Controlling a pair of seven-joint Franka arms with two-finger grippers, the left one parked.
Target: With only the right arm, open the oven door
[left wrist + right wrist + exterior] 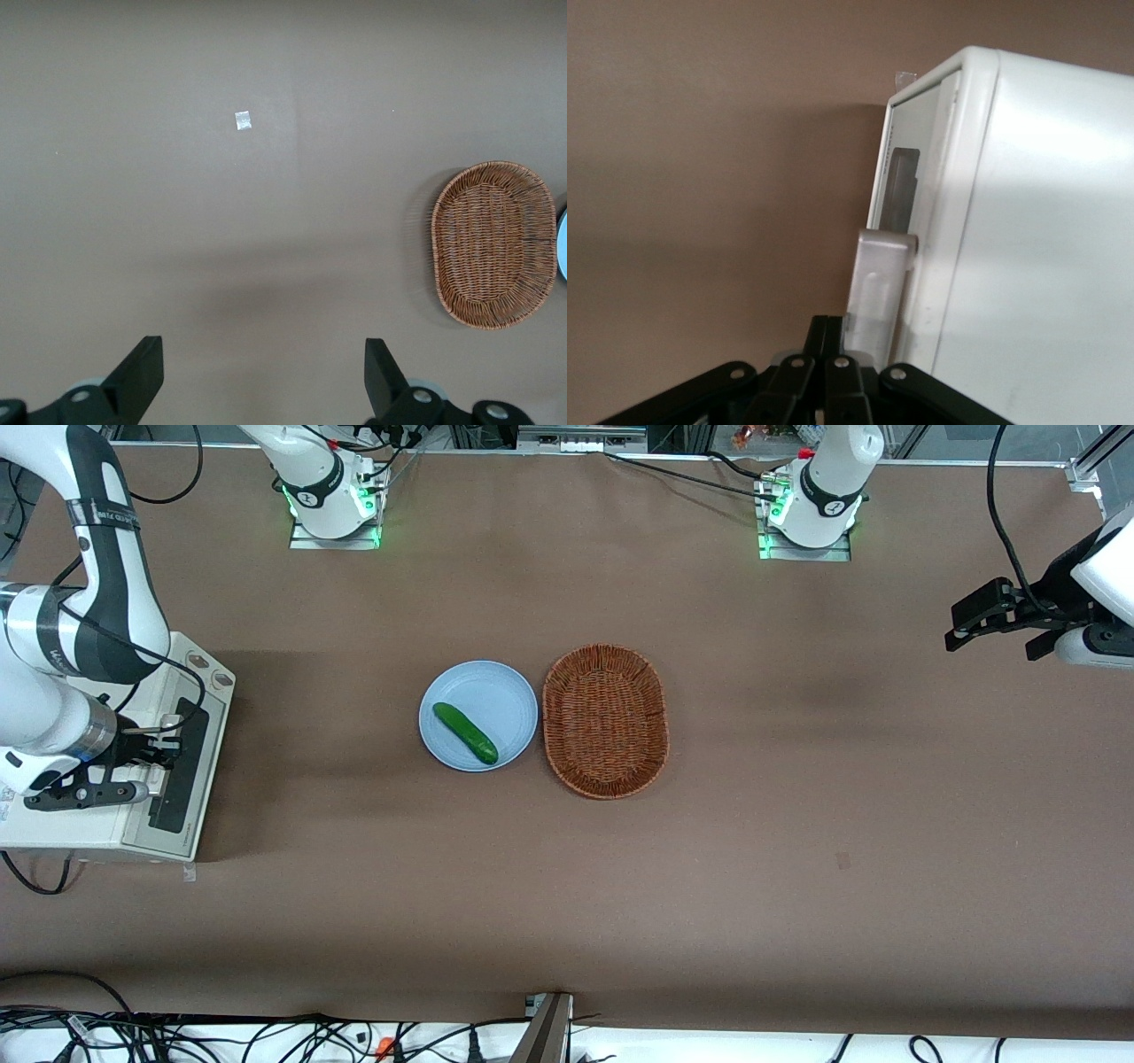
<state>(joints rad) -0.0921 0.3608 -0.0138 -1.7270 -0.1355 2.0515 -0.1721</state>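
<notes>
The cream-white toaster oven [80, 824] stands at the working arm's end of the table. Its oven door [182, 766], with a dark glass window, lies flat against the oven body. The right arm [53, 646] reaches down over the oven. Its black gripper [164, 746] is at the door's front, by the silver handle. In the right wrist view the oven door [908, 150] shows edge-on with its handle [879, 283]. The gripper [837, 323] has both fingers pressed together with nothing between them. The fingertips rest against the handle's end, on the side away from the oven body.
A light blue plate [509, 691] holding a green cucumber [464, 732] sits mid-table, beside a brown wicker basket [605, 720]; the basket also shows in the left wrist view [492, 243]. Two knobs [209, 671] sit on the oven's control strip.
</notes>
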